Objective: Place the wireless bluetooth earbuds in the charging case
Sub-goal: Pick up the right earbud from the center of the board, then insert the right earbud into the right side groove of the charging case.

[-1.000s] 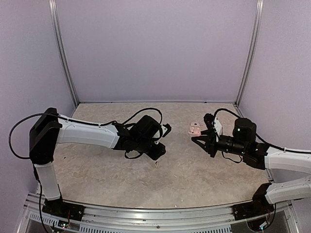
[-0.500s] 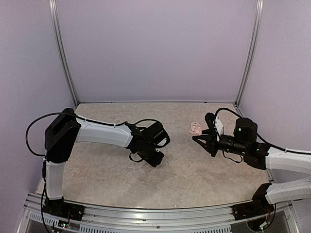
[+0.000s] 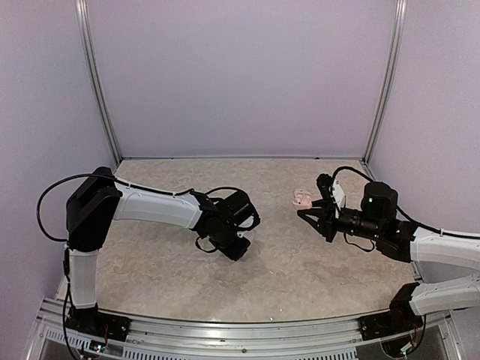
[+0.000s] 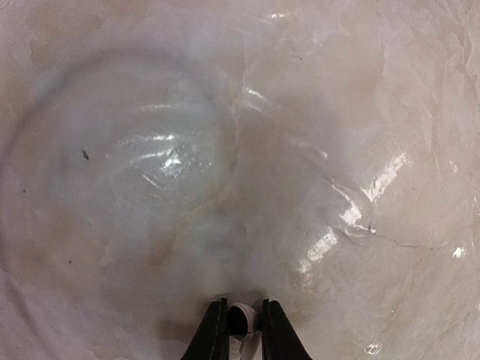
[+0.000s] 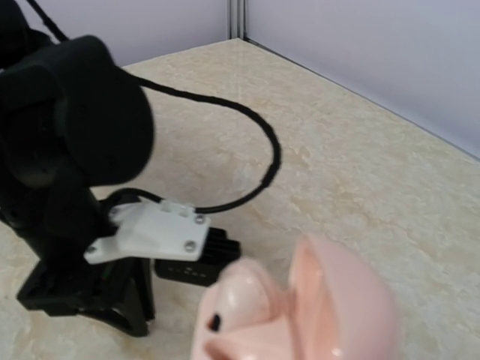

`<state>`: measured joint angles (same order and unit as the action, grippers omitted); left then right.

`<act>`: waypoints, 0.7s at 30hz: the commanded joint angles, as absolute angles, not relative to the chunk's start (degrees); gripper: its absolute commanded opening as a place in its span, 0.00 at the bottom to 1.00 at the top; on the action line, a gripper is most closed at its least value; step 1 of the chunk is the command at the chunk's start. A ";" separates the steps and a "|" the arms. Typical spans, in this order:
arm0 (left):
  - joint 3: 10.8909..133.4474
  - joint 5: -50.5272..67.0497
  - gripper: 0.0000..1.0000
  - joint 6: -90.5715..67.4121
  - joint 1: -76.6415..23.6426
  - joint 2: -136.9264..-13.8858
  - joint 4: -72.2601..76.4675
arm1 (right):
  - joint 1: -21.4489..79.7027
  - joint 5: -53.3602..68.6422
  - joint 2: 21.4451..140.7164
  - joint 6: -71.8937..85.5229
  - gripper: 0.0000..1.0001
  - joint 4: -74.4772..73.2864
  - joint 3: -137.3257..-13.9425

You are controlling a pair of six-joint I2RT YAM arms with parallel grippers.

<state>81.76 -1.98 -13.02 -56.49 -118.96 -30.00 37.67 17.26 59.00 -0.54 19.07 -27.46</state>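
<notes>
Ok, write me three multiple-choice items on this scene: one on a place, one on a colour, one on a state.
1. Where is the charging case?
A. At the tip of the right tool
B. At the far left of the scene
C. Out of every view

2. What colour is the charging case?
A. White
B. Pink
C. Black

3. How does the left tool stand?
A. Wide open, holding nothing
B. Out of every view
C. Closed around a small pale earbud

Answers:
1 A: the top view shows the case right at that tool's fingertips.
2 B: the top view and the right wrist view both show it pink.
3 C: the left wrist view shows its two fingers on either side of the earbud.
</notes>
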 commanded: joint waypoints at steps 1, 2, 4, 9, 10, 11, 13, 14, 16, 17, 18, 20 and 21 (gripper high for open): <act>76.71 0.98 0.16 -12.94 -56.25 -115.74 -34.63 | 37.07 17.31 58.28 -0.19 0.00 18.80 -27.68; 75.97 1.21 0.16 -12.92 -56.19 -115.29 -35.04 | 37.09 17.46 58.42 -0.20 0.00 18.81 -27.68; 74.84 1.20 0.15 -12.77 -56.20 -114.36 -35.56 | 37.09 17.68 58.64 -0.18 0.00 18.97 -27.77; 73.03 1.51 0.12 -12.82 -56.16 -111.10 -31.89 | 37.05 18.52 59.38 -0.17 0.00 20.25 -27.61; 72.59 1.68 0.11 -12.97 -56.10 -109.49 -30.09 | 37.07 18.66 59.59 -0.18 0.00 20.67 -27.53; 72.29 2.20 0.10 -12.96 -56.08 -108.41 -28.18 | 37.05 18.98 59.79 -0.18 0.00 21.14 -27.51; 71.23 2.32 0.10 -13.21 -56.06 -104.63 -23.64 | 37.05 19.56 60.29 -0.16 0.00 22.50 -27.48; 70.68 2.56 0.09 -13.28 -56.07 -103.26 -21.32 | 37.04 20.14 60.56 -0.17 0.00 23.51 -27.49; 69.33 2.85 0.09 -13.19 -56.20 -99.96 -15.98 | 37.08 21.02 61.19 -0.13 0.00 25.28 -27.68; 68.48 2.88 0.09 -13.18 -56.30 -97.42 -13.28 | 37.03 21.37 61.51 -0.17 0.00 26.28 -27.81; 67.45 3.01 0.09 -13.17 -56.45 -95.83 -9.16 | 37.05 21.66 61.71 -0.20 0.00 27.26 -27.85; 65.72 2.86 0.09 -13.39 -56.66 -92.34 -3.59 | 37.06 22.05 62.15 -0.39 0.00 29.77 -27.95; 65.01 2.76 0.09 -13.55 -56.85 -90.14 -1.03 | 37.11 22.02 62.33 -0.36 0.00 31.14 -27.87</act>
<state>67.29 2.07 -13.10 -56.36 -97.10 -16.45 37.63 20.36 61.56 -0.54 23.79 -27.46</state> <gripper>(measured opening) 0.112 0.204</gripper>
